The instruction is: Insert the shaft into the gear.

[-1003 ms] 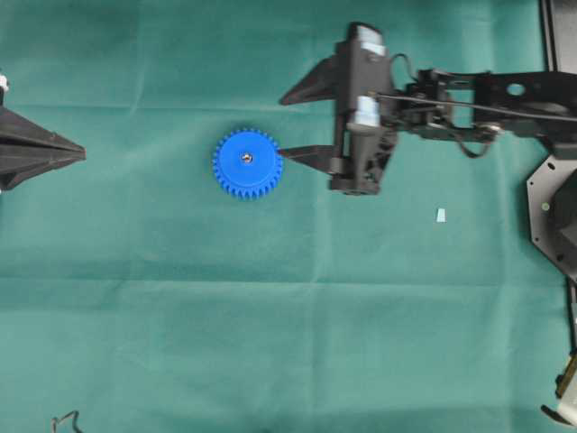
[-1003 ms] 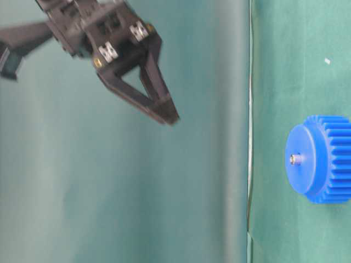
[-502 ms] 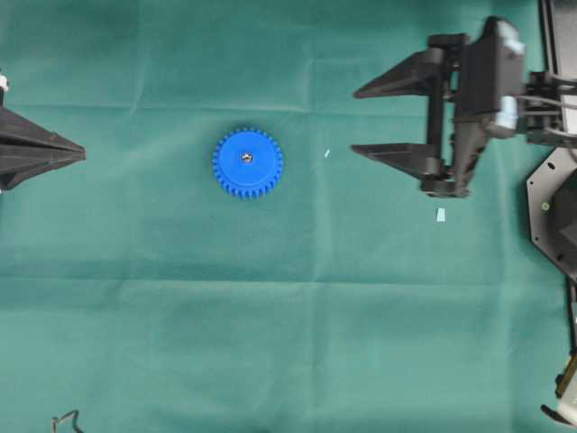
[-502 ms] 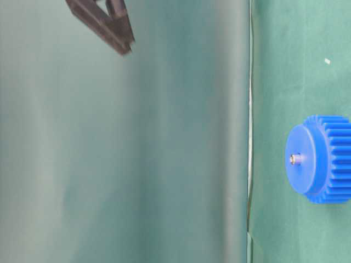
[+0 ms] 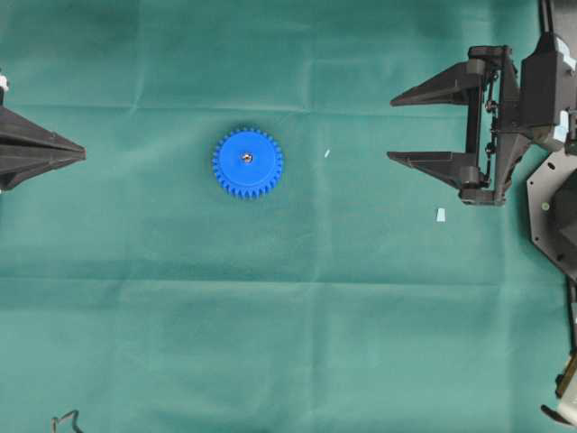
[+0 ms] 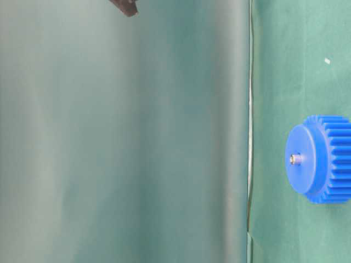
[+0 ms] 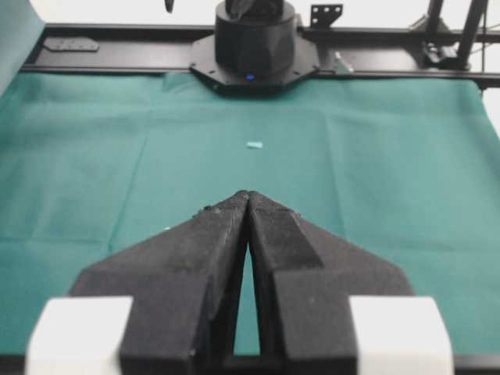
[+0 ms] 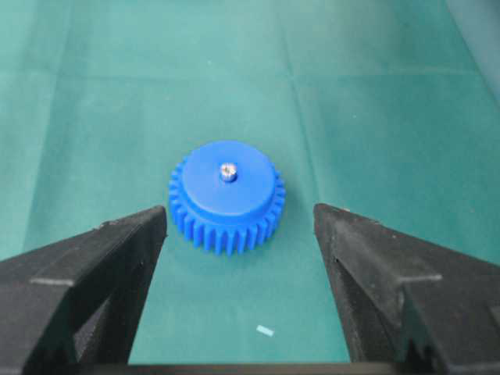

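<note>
Blue gear, one of it, flat on the green cloth left of centre in the overhead view. One shaft stands upright in its centre hole, silvery tip poking just above the hub; same in the right wrist view and at table level. Two grippers: right gripper well apart from the gear near the right edge, both fingers spread wide, nothing between them; left gripper at the left edge, fingers pressed together tip to tip, holding nothing, confirmed in the left wrist view. Loose bits on the cloth: one pale-blue scrap just below the right gripper, one tiny white fleck between gear and right gripper
</note>
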